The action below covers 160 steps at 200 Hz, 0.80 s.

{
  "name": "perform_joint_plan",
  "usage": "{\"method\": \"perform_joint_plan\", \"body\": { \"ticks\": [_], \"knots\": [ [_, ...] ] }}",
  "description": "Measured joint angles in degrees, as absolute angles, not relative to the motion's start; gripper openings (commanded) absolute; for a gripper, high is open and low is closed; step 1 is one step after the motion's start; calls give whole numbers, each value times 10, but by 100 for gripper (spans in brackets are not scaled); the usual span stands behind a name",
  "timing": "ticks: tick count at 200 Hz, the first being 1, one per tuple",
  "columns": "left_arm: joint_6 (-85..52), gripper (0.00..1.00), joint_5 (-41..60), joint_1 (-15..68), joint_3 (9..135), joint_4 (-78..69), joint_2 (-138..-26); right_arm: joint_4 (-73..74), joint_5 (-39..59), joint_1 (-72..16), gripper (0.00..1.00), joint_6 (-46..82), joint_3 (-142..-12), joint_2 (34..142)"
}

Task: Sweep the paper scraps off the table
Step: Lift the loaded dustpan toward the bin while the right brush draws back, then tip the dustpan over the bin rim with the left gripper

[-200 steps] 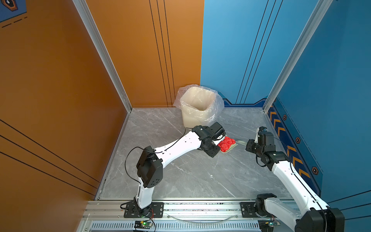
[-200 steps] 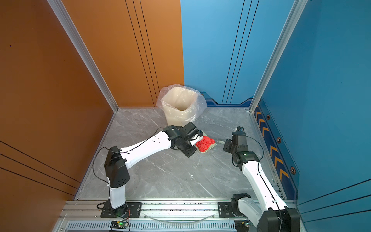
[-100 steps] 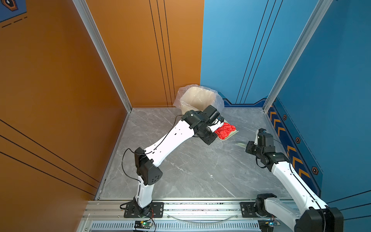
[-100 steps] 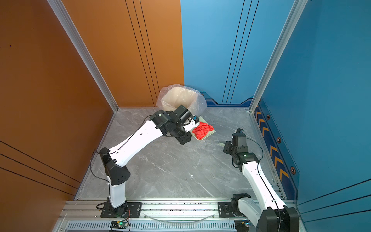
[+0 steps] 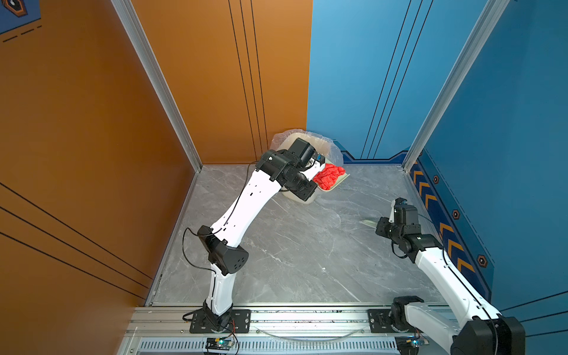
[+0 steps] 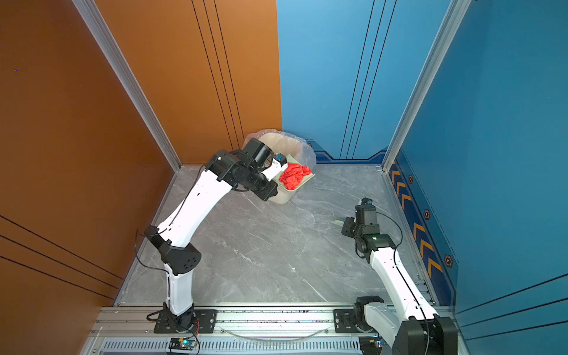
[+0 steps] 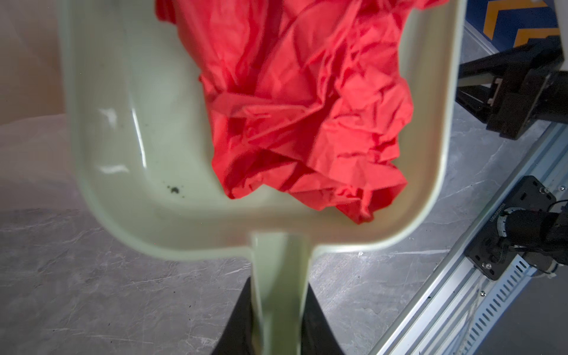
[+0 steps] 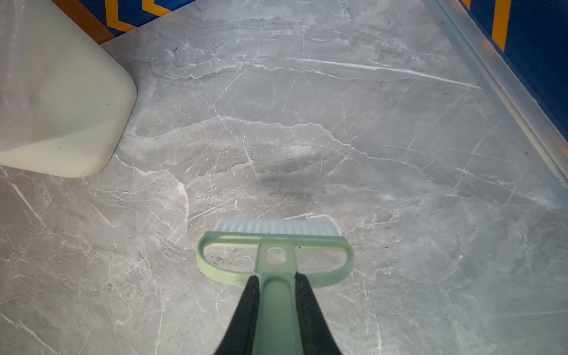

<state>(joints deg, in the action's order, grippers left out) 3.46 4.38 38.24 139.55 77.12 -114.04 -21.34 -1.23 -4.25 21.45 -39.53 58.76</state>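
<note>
The red paper scraps [image 7: 307,107] are held in the dustpan [image 7: 138,153] — clamped by the left gripper [image 7: 278,322] — beside the bin [image 5: 299,198] at the table [image 5: 307,246]'s far edge, not yet tipped (brush [image 8: 276,246] clamped by right gripper [image 8: 276,307]).

Tops overhead, share table [image 5: 307,261]; wrists close.
</note>
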Motion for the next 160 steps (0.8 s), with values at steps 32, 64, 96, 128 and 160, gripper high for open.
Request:
{"method": "perform_joint_plan", "body": {
  "ticks": [32, 64, 96, 128, 160],
  "knots": [
    [34, 0, 43, 355, 1440, 777, -1148, -213, -12, -41, 0, 215, -394, 588],
    [31, 0, 42, 319, 1504, 778, -1175, -208, -12, -41, 0, 215, -391, 588],
    [20, 0, 14, 273, 1560, 777, -1216, -205, -12, -41, 0, 215, -383, 584],
    [8, 0, -29, 240, 1573, 774, -1242, -205, -12, -41, 0, 215, -373, 562],
    [6, 0, -84, 220, 1573, 757, -1247, -205, -13, -37, 0, 215, -366, 546]
  ]
}}
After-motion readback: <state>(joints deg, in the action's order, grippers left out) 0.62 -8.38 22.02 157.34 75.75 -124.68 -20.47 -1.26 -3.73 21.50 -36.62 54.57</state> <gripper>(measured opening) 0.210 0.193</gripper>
